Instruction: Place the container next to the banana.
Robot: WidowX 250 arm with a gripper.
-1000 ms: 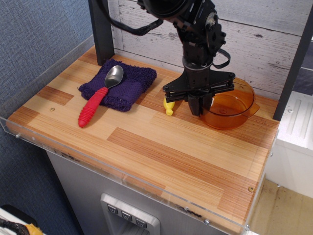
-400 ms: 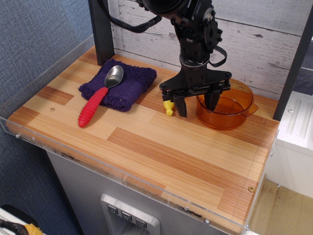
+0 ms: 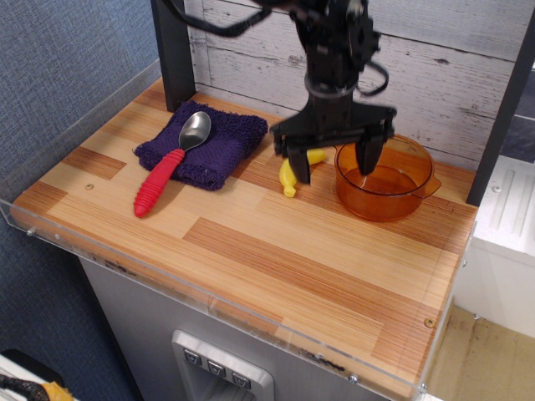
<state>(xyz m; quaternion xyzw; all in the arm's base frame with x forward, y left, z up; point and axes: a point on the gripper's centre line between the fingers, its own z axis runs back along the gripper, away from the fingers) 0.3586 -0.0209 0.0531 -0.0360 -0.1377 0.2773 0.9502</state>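
Observation:
The amber-orange transparent container (image 3: 393,188) stands upright on the wooden table at the back right. The small yellow banana (image 3: 288,174) lies just left of it, partly hidden behind a finger. My gripper (image 3: 334,157) hangs open and empty above the gap between the two. Its left finger (image 3: 300,162) is over the banana and its right finger (image 3: 368,153) is over the container's left rim. Neither finger touches anything.
A purple cloth (image 3: 205,144) lies at the back left with a red-handled metal spoon (image 3: 170,164) resting across it. A dark post (image 3: 171,50) stands at the back left. A clear plastic rim (image 3: 209,296) runs along the table's front edge.
My gripper opened wide, let go of the container's rim and rose. The container stays where it was; more of the banana shows now.

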